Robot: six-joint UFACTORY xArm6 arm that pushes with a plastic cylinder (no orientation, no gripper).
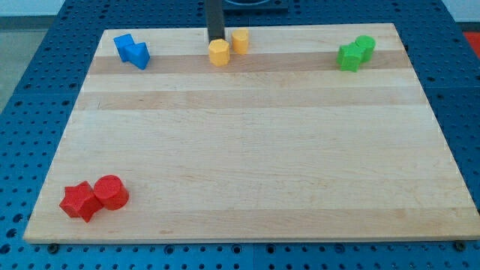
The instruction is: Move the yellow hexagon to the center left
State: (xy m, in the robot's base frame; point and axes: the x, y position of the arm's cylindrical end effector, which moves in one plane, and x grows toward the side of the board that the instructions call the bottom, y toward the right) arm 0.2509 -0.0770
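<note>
The yellow hexagon [219,53], sitting top centre on the desk [247,150] beside another yellow block [240,40], is looking light, rigid and easy-sliding, with my tip [216,39], having no fingers, touching its upper edge, ready for pushing down-left.

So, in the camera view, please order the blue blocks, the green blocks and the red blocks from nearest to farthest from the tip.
From my tip:
1. Blue blocks, top left.
2. Green blocks, top right.
3. Red blocks, bottom left.
</note>
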